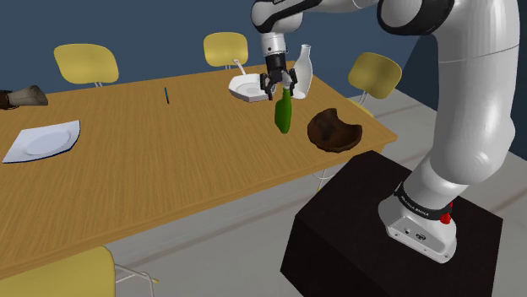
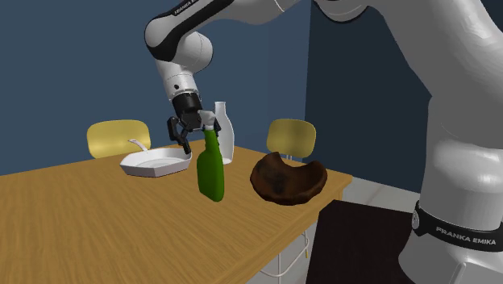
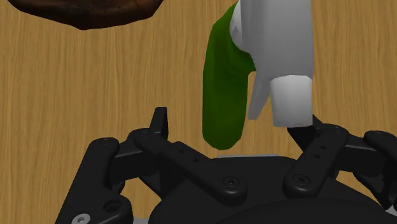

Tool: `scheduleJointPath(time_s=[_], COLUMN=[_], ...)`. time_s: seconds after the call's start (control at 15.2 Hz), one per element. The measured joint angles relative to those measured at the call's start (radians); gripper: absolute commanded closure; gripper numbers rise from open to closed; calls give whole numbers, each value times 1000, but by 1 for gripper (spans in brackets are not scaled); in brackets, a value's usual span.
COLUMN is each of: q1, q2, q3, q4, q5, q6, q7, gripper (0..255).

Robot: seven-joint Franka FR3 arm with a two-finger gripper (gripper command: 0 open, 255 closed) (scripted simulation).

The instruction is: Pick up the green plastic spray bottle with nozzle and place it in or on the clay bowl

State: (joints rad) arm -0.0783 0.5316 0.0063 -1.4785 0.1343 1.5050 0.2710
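green body, white nozzle head: the spray bottle [image 2: 211,171] stands under the hand [image 2: 189,129], which is open around the bottle's white top. the body stands below the fingers and appears to be resting on the bench [image 1: 169,160]. the dark brown bowl [image 2: 288,179] rests near the bench corner, on the second exterior view's right of the bottle, near it but not touching.

step in hand, as judged: grasp the bottle, to carry it across to the bowl.

- once the bottle is held, lift it. the bottle's base must pass above the bowl's rim, which is uneven.
- travel slowly. the grip will be high on the head, so the long body is likely to swing.
- move away from the white carafe [image 2: 223,133], which stands just behind the hand, and from the white dish [image 2: 153,162] beside it.
- stop with the base over the bowl's hollow, not over its rim.
- lower until the base is supported, then release.
- expect the tall bottle to lean on the rim once freed. release low to limit the fall.
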Motion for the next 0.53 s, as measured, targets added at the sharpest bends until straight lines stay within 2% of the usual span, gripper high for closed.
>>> scheduleJointPath(time_s=[0.13,0.53], q1=[2,3], q2=[-7,-10], q3=[0,1], q4=[-34,-47], q5=[1,1], q6=[27,37], q7=[-2,-2], gripper=[0,0])
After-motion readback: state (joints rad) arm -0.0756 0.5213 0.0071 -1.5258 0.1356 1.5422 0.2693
